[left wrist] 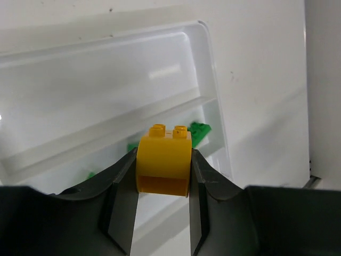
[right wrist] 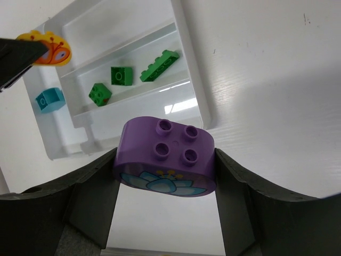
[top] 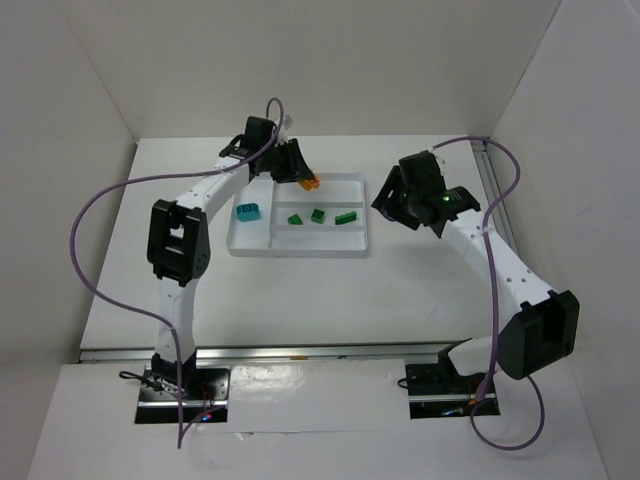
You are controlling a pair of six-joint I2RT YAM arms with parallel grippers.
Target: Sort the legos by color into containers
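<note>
Currently the left gripper [left wrist: 163,160] is pinching the orange brick [left wrist: 163,140] between its two fingers, studs facing up. In the top view this gripper [top: 300,175] holds the orange brick [top: 312,182] above the far edge of the white tray [top: 340,243], over its far long compartment. The right gripper [right wrist: 165,176] is clamped on the purple brick [right wrist: 165,154], a rounded four-stud piece with a flower printed on its side. It hangs over the table [top: 430,290] just beside the tray's right rim [right wrist: 186,58]. Inside the tray, the teal brick [top: 247,210] lies alone in the left-end compartment. The three green bricks [top: 295,219], [top: 317,215] and [top: 346,219] lie apart from one another in the middle long compartment.
</note>
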